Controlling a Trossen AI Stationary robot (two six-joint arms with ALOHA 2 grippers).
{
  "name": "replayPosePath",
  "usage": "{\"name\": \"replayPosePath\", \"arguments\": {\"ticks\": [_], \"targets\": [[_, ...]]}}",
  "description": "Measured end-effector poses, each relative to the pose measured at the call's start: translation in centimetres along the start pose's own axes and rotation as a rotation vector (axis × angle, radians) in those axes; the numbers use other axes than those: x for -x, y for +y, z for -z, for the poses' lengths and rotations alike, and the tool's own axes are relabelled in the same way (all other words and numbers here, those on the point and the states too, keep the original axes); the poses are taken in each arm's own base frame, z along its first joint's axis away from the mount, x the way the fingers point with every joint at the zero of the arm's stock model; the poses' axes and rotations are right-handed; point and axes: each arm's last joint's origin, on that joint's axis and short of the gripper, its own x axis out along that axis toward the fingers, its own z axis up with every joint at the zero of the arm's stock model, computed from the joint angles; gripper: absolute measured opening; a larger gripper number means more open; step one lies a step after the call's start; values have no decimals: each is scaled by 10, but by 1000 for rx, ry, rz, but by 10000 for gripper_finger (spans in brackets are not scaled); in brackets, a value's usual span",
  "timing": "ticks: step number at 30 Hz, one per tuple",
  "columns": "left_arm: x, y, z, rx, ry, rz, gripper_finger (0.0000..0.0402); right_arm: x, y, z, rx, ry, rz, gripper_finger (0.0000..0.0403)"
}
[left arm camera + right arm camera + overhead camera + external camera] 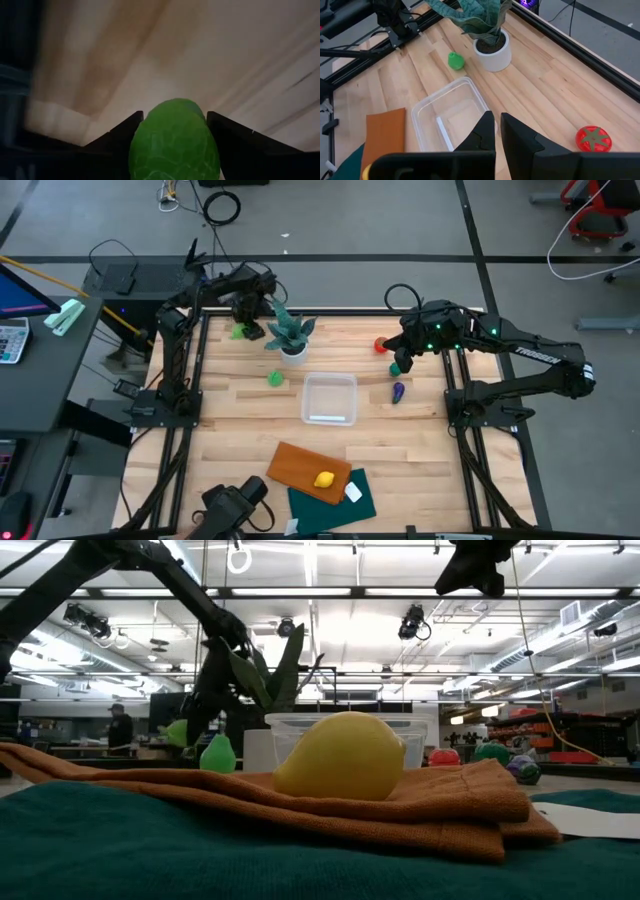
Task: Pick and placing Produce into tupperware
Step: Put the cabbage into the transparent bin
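— Obstacles by left gripper (172,145)?
— Clamped on light green produce (173,140); potted plant (291,335) just beside, blocking way toward tupperware (330,399).
— Right gripper (498,131)?
— Pinched shut, empty, above tomato (593,138); purple piece (398,391) near.

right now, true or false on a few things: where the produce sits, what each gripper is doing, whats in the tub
1. The left gripper has a light green piece between its fingers. True.
2. The tupperware already holds the yellow piece. False: the tub looks empty, and the yellow piece lies on the orange-brown cloth.
3. The right gripper is shut with nothing in it. True.
4. The red piece lies inside the tub. False: it lies on the bare table.
5. A second light green piece lies near the potted plant. True.
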Motion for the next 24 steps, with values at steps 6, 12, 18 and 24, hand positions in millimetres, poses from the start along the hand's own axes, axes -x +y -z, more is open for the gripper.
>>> {"name": "replayPosePath", "arguments": {"ticks": [6, 12, 18, 24], "targets": [[43, 6, -2, 38, -71, -26, 224, 0, 0, 0, 0, 0, 0, 0], [90, 13, -2, 105, -207, -64, 214, 0, 0, 0, 7, 0, 0, 0], [130, 16, 2, 152, -349, -100, 221, 0, 0, 0, 9, 0, 0, 0], [159, 14, 6, 162, -471, -92, 212, 0, 0, 0, 9, 0, 0, 0]]}}
